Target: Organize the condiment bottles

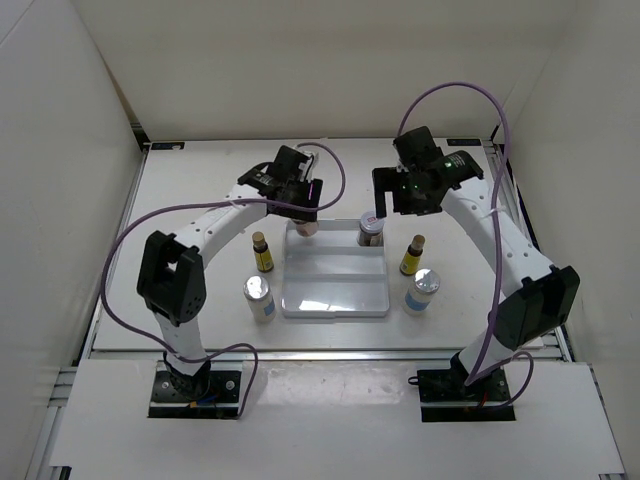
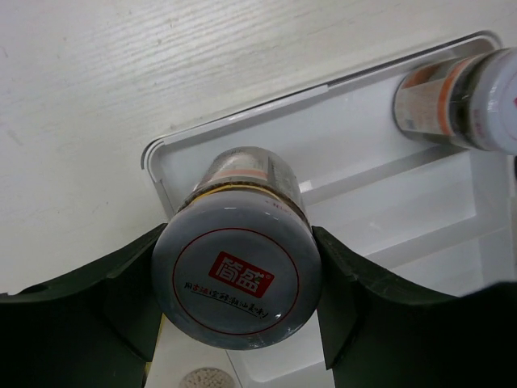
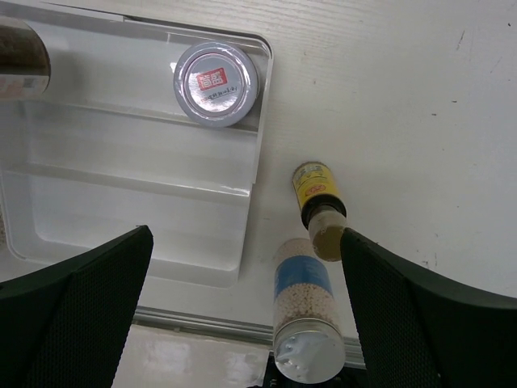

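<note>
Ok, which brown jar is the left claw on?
The jar in the tray's far-left corner, between the left claw's fingers; the other jar stands free, far right.

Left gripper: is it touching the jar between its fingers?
Touching. In the left wrist view, both fingers of the left gripper press flush against the jar, with no gap on either side.

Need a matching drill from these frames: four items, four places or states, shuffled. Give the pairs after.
Items
1. left jar
2. right jar
3. right yellow bottle
4. right gripper

Places or states
A. open, holding nothing
B. outside the tray, to its right
C. clamped by the left gripper
D. standing free in the tray's far-right corner

Pairs: 1-C, 2-D, 3-B, 4-A
</note>
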Motion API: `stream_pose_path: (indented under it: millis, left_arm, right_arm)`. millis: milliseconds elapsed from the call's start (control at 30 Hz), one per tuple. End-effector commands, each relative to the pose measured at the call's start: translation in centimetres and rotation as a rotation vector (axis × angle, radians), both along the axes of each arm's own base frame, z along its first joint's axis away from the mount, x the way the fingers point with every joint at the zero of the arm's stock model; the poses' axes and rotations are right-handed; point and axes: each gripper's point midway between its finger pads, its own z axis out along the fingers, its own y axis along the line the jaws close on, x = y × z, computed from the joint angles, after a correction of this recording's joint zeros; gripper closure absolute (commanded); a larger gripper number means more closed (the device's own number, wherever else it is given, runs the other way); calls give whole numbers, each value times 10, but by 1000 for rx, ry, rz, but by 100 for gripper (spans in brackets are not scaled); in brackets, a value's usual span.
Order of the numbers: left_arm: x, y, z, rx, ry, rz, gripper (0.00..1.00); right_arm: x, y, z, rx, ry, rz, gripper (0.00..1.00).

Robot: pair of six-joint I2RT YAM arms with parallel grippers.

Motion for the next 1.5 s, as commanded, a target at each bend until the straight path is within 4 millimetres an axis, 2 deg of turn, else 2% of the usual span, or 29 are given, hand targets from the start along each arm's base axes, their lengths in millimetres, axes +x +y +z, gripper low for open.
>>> stream_pose_path:
  millis: [0,133,200,300,367,467,500,533,600,667,800,833,867,967,1033,1167,1300,1467]
  left_arm:
    - [8,-8,13,-39,-50,9,80]
    - [8,-12,-11,-5,-9,6,79]
    - [11,-9,-17,16,-7,20,76]
    - [12,-8,-32,40,17,25,66]
    - [12,-8,-44,54,37,25,55]
    - [13,-6,-48,66,42,30,44]
    - [16,-7,-45,61,34,44,37]
    - [16,-7,-45,61,34,45,25]
    - [19,-7,-41,56,23,58,14]
    - [23,-6,-29,56,-4,70,0]
    - [32,-3,24,24,-103,99,0]
    - [35,-1,49,8,-150,115,0]
    - [37,0,55,9,-163,122,0]
    - [42,7,108,-31,-271,161,0]
    - [43,15,146,-63,-348,183,0]
    - [42,37,192,-104,-437,226,0]
    - [38,56,214,-125,-478,260,0]
    - [31,81,210,-105,-472,289,0]
  right_arm:
    - [-1,-11,8,-8,-29,-38,0]
    - [-3,-16,13,-12,-31,-39,0]
    - [-3,-16,13,-12,-31,-39,0]
    - [-7,-18,14,-23,-20,-31,0]
    - [-7,-20,16,-32,-25,-37,0]
    - [-13,-25,17,-48,-12,-42,0]
    - [-18,-28,11,-61,12,-41,0]
    - [-19,-28,15,-56,3,-42,1]
    - [-29,-28,8,-51,39,-29,4]
    - [-38,-28,11,-21,37,-38,8]
    - [-51,-34,7,-14,47,-56,9]
    - [-53,-35,7,-14,47,-56,10]
    - [-55,-36,3,-19,56,-56,10]
    - [-56,-36,0,-18,66,-65,16]
    - [-61,-36,-8,-19,96,-68,18]
    - [-67,-38,-24,-29,138,-90,22]
    - [-65,-37,-40,-46,179,-128,31]
    - [-59,-36,-52,-42,191,-155,31]
